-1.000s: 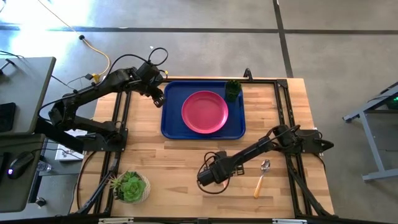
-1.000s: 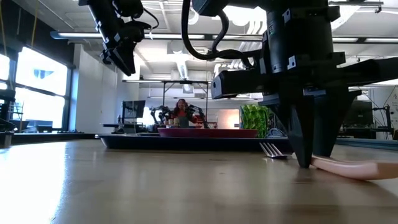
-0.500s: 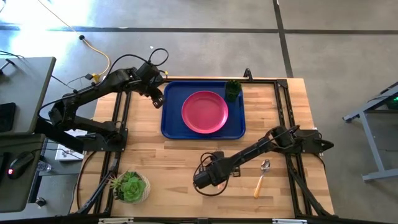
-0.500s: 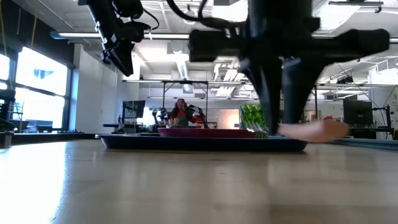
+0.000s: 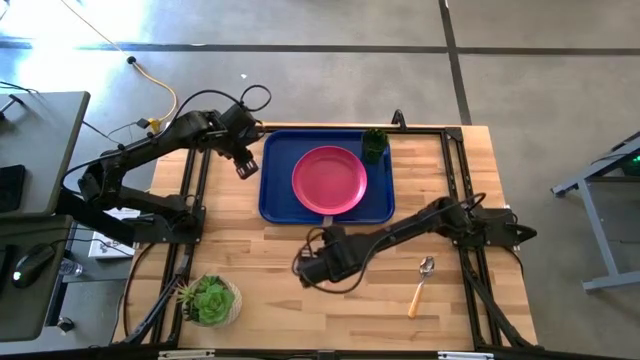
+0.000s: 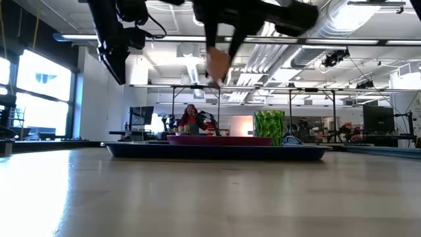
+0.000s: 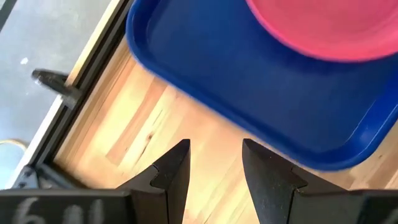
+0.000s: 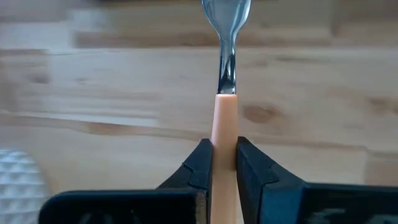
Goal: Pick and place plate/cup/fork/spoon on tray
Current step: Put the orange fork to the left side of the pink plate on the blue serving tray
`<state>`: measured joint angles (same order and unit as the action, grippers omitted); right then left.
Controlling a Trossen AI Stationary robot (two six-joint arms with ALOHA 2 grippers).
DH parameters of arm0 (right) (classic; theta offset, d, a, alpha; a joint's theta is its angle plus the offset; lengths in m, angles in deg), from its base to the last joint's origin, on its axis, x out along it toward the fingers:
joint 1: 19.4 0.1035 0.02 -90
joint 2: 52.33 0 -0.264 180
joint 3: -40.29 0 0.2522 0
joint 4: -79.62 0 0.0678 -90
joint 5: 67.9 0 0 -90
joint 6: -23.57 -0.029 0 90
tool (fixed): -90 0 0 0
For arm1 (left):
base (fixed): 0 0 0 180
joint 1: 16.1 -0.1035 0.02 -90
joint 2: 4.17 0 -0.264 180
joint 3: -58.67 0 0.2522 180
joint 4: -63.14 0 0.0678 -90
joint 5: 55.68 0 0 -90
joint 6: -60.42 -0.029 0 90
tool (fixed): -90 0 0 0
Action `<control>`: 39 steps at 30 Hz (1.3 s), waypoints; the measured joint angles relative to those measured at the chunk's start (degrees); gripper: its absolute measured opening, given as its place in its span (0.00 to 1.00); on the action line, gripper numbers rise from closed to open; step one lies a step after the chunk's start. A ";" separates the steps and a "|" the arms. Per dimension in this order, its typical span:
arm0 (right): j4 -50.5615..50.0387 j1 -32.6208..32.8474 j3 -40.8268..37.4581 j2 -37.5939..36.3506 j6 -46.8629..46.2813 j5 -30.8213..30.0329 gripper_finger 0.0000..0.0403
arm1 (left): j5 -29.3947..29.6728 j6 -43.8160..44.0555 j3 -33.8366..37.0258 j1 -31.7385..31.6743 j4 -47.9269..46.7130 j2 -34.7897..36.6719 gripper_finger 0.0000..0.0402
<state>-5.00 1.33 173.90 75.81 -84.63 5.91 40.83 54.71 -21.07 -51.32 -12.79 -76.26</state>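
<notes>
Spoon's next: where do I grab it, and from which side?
Take the spoon mid-handle, coming straight down from above. It lies flat on bare table right of the right gripper, bowl toward the tray; set the fingers across the narrow orange handle.

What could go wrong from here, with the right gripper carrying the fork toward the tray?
The right gripper pinches only the fork by its thin handle, tines sticking far out, so it might swivel or slip mid-carry. The plate fills the middle of the tray and the cup takes a corner, so the fork may catch the rim or land on the plate. The left gripper hovers at the tray's edge, open, and could crowd a placement there.
</notes>
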 joint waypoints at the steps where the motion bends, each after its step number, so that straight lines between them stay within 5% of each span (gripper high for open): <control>1: 0.03 -0.50 1.05 -0.05 0.85 -0.45 0.06 | 0.41 -0.39 0.00 0.00 -0.62 0.00 0.34; 15: 10.94 -5.46 4.98 1.47 9.22 -0.84 0.06 | 1.42 -1.16 0.00 0.00 -1.46 0.00 0.34; 26: 11.85 -3.96 4.98 8.88 5.59 10.68 0.06 | 1.57 -2.02 0.00 0.00 -1.25 0.00 0.34; 39: 4.91 -2.14 4.94 10.67 0.12 9.45 0.06 | 1.59 -0.33 0.00 0.02 -1.18 0.00 0.34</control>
<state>-0.09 -0.81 178.84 86.47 -84.50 15.36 42.42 54.38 -21.07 -51.30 -13.97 -76.26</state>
